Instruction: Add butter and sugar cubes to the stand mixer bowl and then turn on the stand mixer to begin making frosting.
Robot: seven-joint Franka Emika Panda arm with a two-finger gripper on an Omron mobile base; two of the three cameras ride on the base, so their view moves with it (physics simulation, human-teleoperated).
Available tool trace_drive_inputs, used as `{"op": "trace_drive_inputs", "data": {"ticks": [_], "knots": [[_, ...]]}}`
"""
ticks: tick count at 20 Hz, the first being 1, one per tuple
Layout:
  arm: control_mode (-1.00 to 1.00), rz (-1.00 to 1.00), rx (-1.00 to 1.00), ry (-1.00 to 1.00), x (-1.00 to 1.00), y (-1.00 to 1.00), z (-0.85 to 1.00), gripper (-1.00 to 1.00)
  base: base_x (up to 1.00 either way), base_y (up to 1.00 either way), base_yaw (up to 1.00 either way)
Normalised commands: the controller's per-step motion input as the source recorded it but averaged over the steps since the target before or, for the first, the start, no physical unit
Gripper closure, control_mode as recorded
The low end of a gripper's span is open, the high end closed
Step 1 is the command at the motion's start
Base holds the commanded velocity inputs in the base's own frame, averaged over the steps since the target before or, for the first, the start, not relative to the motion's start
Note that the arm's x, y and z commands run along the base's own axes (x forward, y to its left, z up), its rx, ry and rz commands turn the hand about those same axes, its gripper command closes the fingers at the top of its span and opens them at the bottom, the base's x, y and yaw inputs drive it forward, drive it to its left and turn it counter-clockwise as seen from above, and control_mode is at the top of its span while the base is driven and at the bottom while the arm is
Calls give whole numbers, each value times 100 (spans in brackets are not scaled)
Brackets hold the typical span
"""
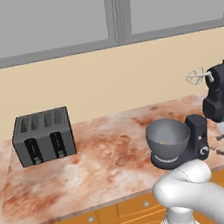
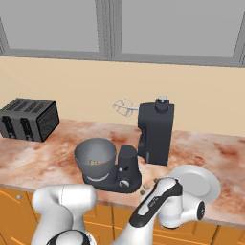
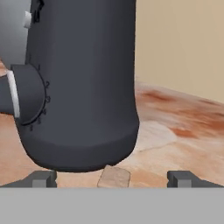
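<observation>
My gripper (image 3: 112,178) is spread wide and holds nothing, its 2 finger tips (image 3: 43,178) low over the counter (image 1: 105,155) at the near edge, just right of the stand mixer (image 2: 143,143). Looking along my hand, the mixer's dark base column stands close ahead, its speed knob (image 3: 26,94) on the left side of that column. 1 tan sugar cube (image 3: 114,177) lies on the counter between my open finger tips, just in front of the mixer's base, not touched by either tip.

The stand mixer bowl (image 1: 167,137) sits on the mixer's base to the left of my hand, with something small and yellowish at its bottom. The mixer's head is tilted up and back, whisk (image 2: 124,107) raised. A white plate (image 2: 201,184) lies right of the mixer, beside my wrist. A toaster (image 1: 43,136) stands far to the left.
</observation>
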Motion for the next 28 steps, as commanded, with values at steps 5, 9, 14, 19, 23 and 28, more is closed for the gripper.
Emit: {"op": "trace_drive_inputs", "data": {"ticks": [5,9,14,19,23,28], "knots": [[-100,0,0,0,38,0,-22,-100,0,0,0],[-100,0,0,0,29,-1,-28,-100,0,0,0],[-100,0,0,0,14,-7,-35,-100,0,0,0],[-100,0,-1,0,0,-2,-38,100,0,0,0],[-100,0,0,0,-10,-1,-14,100,0,0,0],[-100,0,0,-4,-50,-7,0,100,0,0,0]]}}
